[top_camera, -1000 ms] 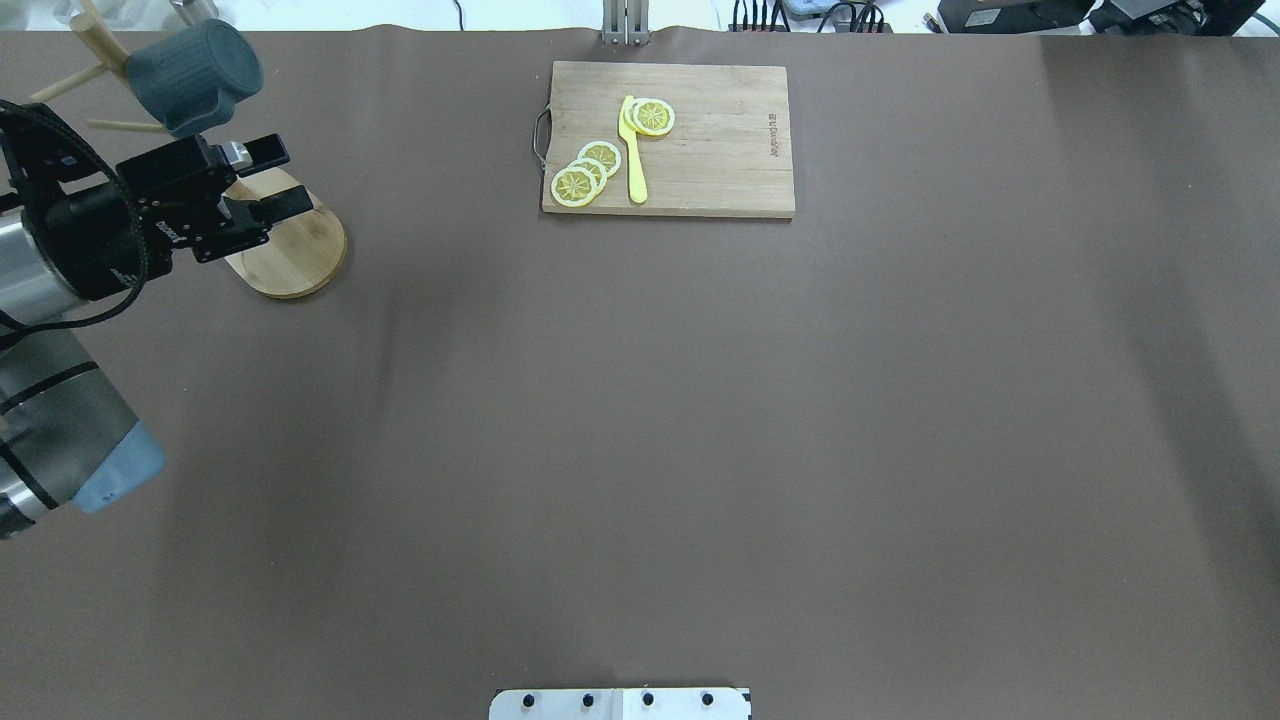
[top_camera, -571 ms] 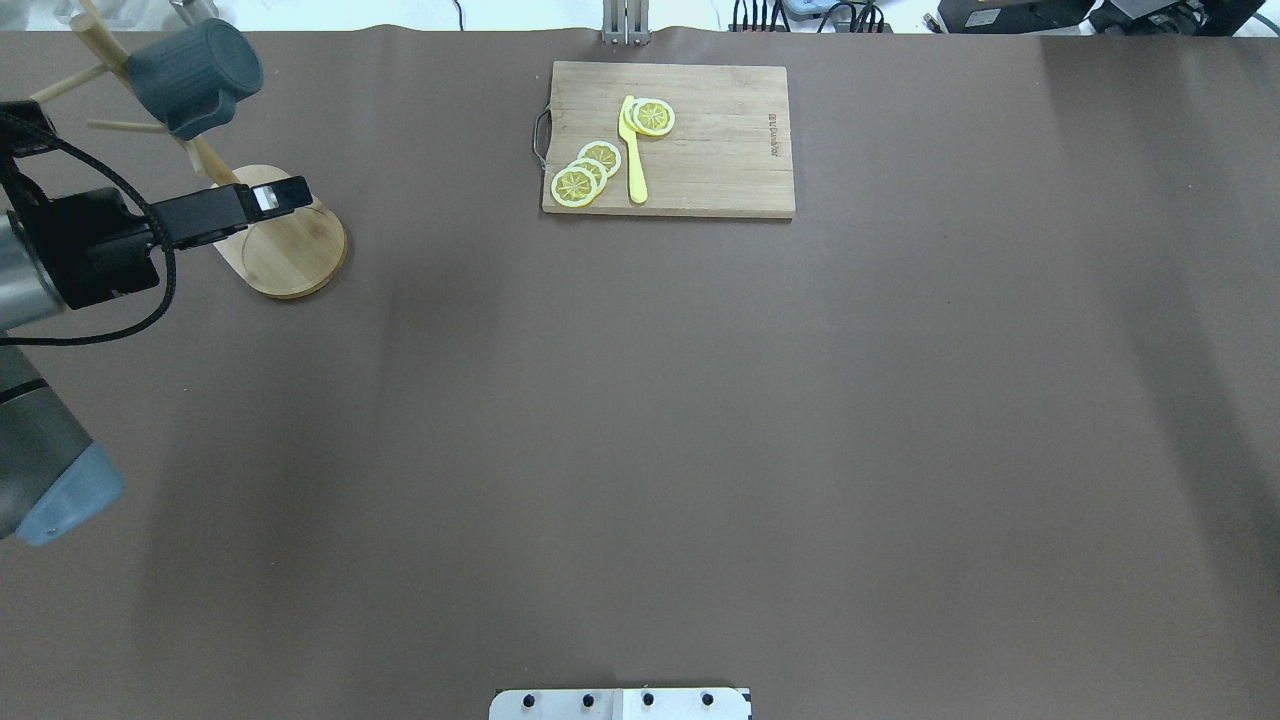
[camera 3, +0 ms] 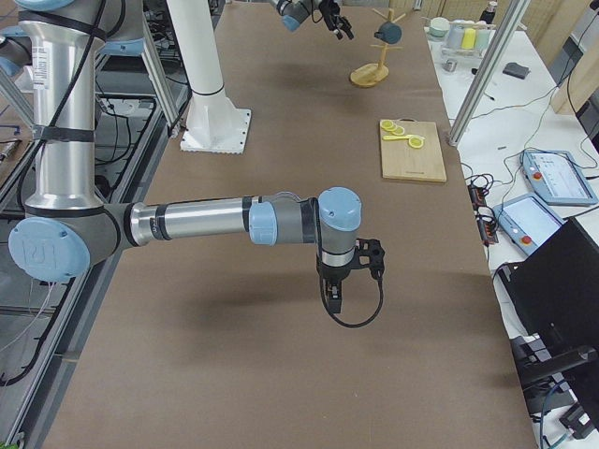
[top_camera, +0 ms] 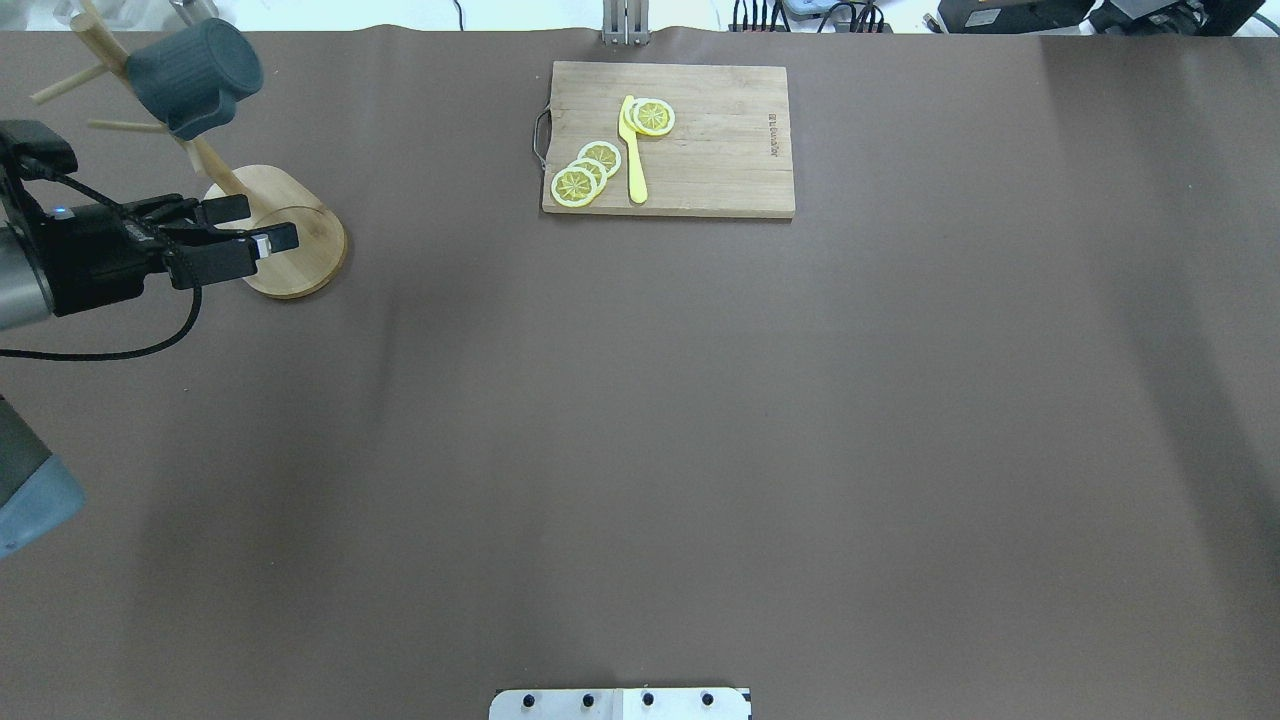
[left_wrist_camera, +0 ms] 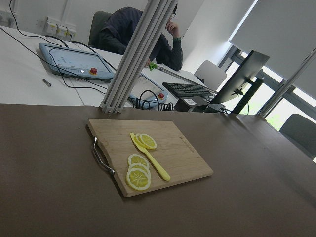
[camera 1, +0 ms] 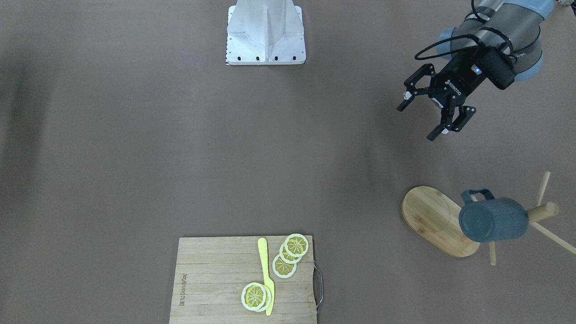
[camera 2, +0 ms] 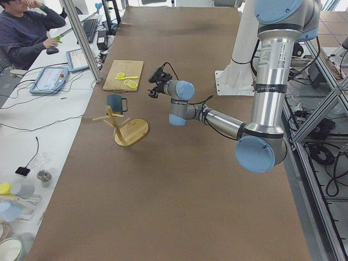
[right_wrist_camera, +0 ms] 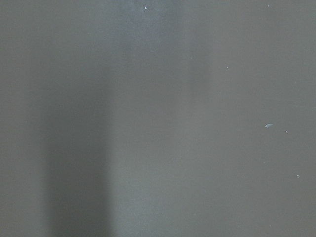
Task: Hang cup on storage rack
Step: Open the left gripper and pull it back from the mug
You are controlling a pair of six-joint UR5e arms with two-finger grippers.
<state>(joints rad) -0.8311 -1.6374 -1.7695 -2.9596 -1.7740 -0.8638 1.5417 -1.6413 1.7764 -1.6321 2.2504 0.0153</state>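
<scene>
The dark teal cup sits with its mouth over a peg of the bamboo storage rack, bottom facing outward. From overhead, the cup sits above the rack's oval base at the table's far left. My left gripper is open and empty, apart from the rack on the robot's side of it; overhead it overlaps the base. My right gripper shows only in the exterior right view, pointing down over bare table; whether it is open or shut I cannot tell.
A wooden cutting board with lemon slices and a yellow knife lies at the far middle. The white robot base stands at the near edge. A person sits at a side desk.
My left gripper has turned and moved down and a little to the left. The cup has stayed on its peg.
</scene>
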